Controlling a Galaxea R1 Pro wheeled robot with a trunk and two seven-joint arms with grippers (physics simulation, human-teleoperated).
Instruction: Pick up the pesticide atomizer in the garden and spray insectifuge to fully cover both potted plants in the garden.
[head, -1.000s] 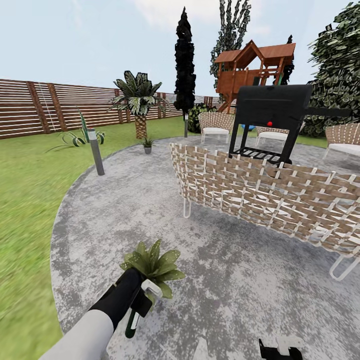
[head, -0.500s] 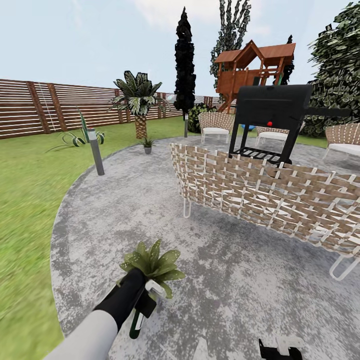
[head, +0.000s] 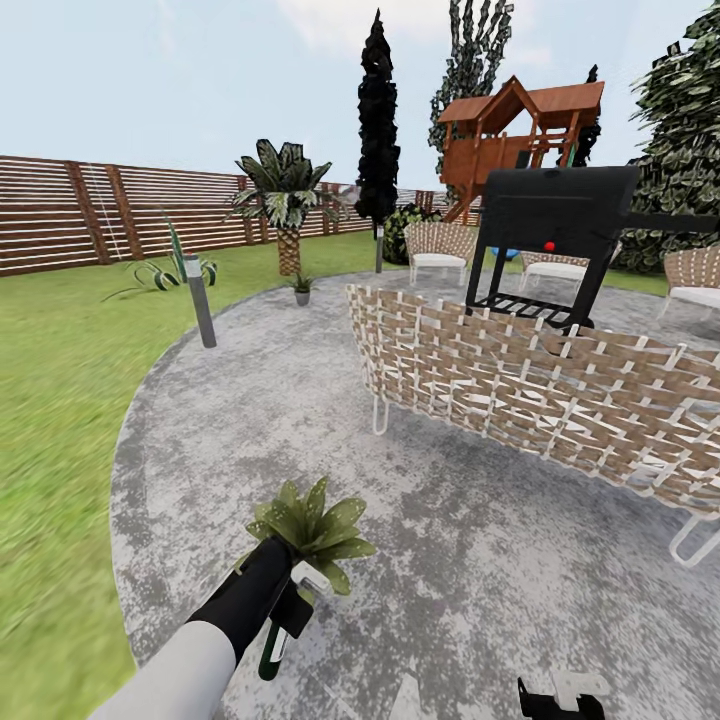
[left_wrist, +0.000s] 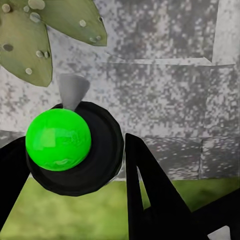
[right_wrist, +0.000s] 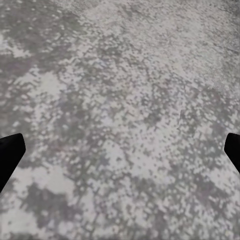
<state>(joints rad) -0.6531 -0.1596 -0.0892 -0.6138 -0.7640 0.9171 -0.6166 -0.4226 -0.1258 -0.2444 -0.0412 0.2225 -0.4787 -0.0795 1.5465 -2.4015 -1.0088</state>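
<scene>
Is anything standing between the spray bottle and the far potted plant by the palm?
Nothing visible does. The left gripper holds the spray bottle at the near plant; open paving leads to the far plant, with the woven sofa off to the side.

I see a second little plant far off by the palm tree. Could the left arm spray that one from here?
Probably not. The far potted plant stands across the paved circle, while the left gripper holds the atomizer beside the near plant.

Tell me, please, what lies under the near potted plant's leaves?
Around the near potted plant lies mottled grey paving. Its pot is hidden by leaves and the left gripper, which holds the pesticide atomizer.
</scene>
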